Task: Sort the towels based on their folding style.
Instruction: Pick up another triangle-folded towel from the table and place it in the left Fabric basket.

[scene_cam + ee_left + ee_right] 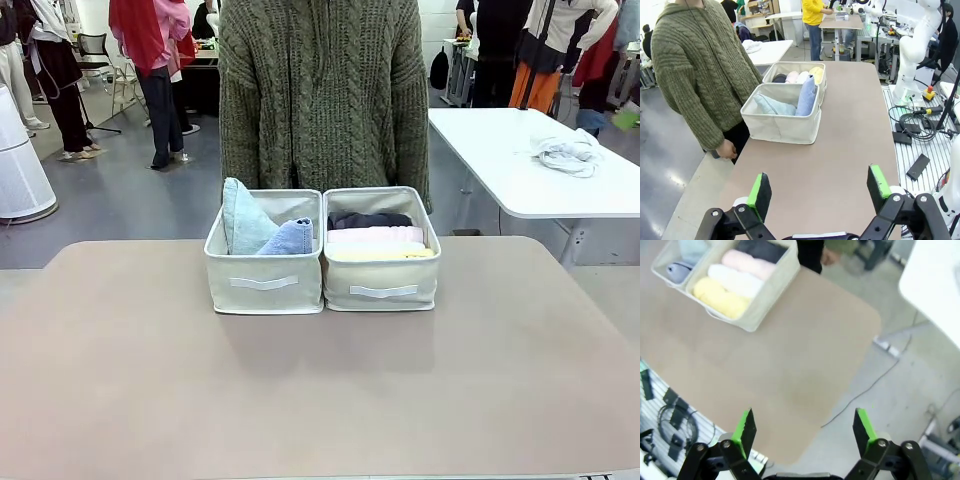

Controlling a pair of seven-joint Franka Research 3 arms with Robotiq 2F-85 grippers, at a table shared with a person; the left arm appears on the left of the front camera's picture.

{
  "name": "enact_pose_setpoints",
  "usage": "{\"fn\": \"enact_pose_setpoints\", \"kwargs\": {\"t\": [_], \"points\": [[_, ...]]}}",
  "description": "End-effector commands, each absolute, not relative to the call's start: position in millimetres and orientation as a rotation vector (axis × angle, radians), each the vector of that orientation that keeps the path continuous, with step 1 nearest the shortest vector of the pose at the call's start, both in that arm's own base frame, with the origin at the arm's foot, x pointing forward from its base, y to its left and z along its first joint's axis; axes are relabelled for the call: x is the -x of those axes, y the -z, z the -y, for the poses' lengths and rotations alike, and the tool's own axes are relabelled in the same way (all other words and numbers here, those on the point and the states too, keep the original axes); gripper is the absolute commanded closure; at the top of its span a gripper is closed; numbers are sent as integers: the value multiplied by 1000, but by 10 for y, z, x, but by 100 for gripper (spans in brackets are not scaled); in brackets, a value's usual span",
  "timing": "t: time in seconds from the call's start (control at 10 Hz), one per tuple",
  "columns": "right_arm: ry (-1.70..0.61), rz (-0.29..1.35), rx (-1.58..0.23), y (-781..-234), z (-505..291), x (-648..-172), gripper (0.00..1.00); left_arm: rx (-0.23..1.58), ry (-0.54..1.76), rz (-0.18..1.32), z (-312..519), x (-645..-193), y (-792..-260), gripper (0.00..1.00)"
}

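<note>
Sorting judged complete. At centre frame in the front view, the left bin (264, 285) holds the two cone folds, pale blue-grey towel (243, 216) and periwinkle towel (290, 238); the right bin (382, 285) holds the rolls: dark grey (368, 219), pink (374, 235), white (372, 246), yellow (385, 255). No towel lies on the table (320, 390). Left gripper (822, 190) and right gripper (804, 427), low in their wrist views, stand released and empty.

No readable text, label, brand, number or sign anywhere: none on bins, towels, counter or background gear.
</note>
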State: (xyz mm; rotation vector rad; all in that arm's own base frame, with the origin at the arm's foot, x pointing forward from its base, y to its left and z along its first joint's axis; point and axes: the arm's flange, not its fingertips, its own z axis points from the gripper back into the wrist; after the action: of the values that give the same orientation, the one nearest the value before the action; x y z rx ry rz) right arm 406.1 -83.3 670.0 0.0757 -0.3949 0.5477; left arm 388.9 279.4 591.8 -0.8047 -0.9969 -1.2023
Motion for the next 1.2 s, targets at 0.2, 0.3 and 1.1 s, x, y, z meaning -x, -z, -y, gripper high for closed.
{"fn": "enact_pose_setpoints", "kwargs": {"t": [0.2, 0.3, 1.1], "points": [[-517, 362, -100, -6607, 901, -4034, 0, 803, 1204, 999, -2784, -3864, -5935, 0], [-517, 362, -100, -6607, 901, -4034, 0, 803, 1204, 999, -2784, -3864, -5935, 0], [-1127, 919, -743, -6296, 1923, -4070, 0, 803, 1204, 999, -2784, -3864, -5935, 0]]}}
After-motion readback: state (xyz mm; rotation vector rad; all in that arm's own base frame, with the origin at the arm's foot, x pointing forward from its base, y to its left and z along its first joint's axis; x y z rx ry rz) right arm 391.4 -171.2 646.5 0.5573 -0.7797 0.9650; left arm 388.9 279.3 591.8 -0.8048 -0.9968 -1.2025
